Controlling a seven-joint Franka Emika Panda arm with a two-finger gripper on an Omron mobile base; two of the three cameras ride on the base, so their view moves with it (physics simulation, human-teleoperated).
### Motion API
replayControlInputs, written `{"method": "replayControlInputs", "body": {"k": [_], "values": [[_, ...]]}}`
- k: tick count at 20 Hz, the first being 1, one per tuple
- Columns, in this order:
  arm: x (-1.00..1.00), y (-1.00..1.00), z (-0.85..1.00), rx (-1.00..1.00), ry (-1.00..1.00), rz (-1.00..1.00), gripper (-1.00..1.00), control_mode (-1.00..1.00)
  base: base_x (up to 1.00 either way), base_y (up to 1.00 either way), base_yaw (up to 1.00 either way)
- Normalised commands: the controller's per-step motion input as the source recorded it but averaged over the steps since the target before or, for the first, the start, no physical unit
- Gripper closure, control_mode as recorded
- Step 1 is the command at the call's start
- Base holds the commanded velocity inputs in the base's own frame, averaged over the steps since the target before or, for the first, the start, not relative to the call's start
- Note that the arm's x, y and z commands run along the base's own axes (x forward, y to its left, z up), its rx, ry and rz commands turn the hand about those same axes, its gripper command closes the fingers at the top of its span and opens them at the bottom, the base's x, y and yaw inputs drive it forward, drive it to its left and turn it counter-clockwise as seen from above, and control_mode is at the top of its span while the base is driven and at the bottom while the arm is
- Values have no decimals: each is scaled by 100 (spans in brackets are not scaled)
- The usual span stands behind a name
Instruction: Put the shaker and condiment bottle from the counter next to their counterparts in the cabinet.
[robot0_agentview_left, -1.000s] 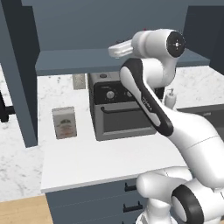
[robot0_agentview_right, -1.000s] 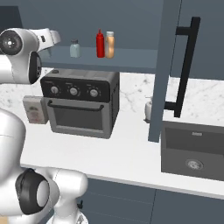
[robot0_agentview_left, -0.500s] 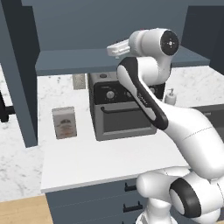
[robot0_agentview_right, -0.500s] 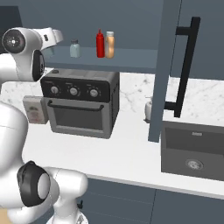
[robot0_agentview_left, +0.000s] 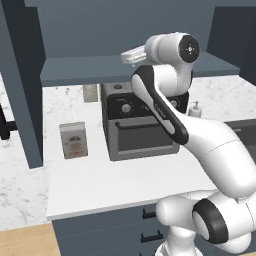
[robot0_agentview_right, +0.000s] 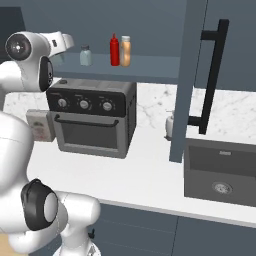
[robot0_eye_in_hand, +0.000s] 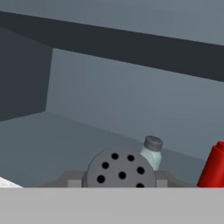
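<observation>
In the hand view we see a round grey cap with dark holes, the top of the shaker (robot0_eye_in_hand: 121, 169), sitting right between the dark finger blocks of our gripper (robot0_eye_in_hand: 120, 180), so we take the jaws to be closed on it. The wrist is held up at shelf height, at the left end of the cabinet (robot0_agentview_right: 150, 67) shelf, with the hand pointing into the cabinet toward its back wall.

Ahead of the held shaker stands the paler counterpart shaker (robot0_eye_in_hand: 151, 152), upright on the shelf, its grey cap clear of ours and a little farther in. In the right base view that same pale shaker (robot0_agentview_right: 85, 55) stands just right of our white wrist. Farther right along the shelf the condiment bottle (robot0_agentview_right: 115, 50) stands upright, and the orange bottle with the white cap (robot0_agentview_right: 125, 51) is just beside it on its right, the two close enough that we cannot tell whether they touch. In the hand view the red bottle (robot0_eye_in_hand: 212, 168) shows at the right edge.

Below the shelf, the counter (robot0_agentview_right: 145, 170) carries a dark toaster oven (robot0_agentview_right: 92, 122) with three knobs. A small box (robot0_agentview_left: 73, 140) stands left of the oven, and a small white dispenser (robot0_agentview_right: 170, 126) stands right of it, near the sink (robot0_agentview_right: 220, 172).
</observation>
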Motion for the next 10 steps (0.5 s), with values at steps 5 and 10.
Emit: {"method": "replayControlInputs", "body": {"k": [5,10], "values": [[7,1,-14,3,0,0,100,-100,0,0,0],[12,2,-15,6,1,0,100,-100,0,0,0]]}}
